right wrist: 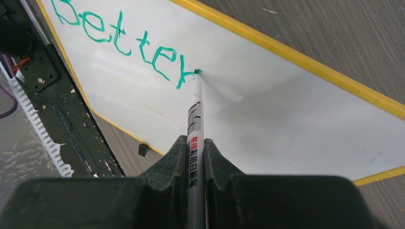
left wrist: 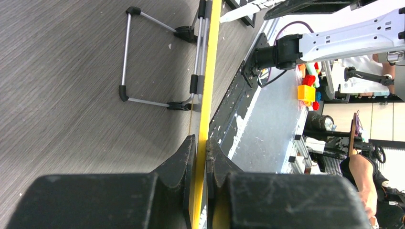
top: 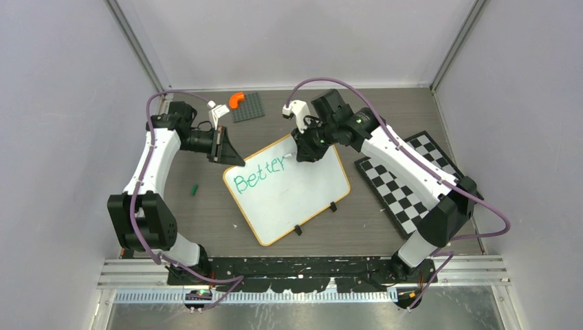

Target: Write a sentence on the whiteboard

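Left claw (left wrist: 200,145) pinches whiteboard (top: 299,203) rim, upper left, to steady it; right claw (right wrist: 195,143) clamps marker (right wrist: 195,102) w/ tip at sentence (right wrist: 119,43) end, ctr.

Overhead camera looks down on the table (top: 206,206) from behind; two wrist cameras sit close to the whiteboard (top: 302,199), which all share.

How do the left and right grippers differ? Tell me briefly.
The left gripper clamps the whiteboard rim; the right gripper clamps a marker. The left sits at the board's corner; the right holds the tip on its face, after "Better". Both are shut.
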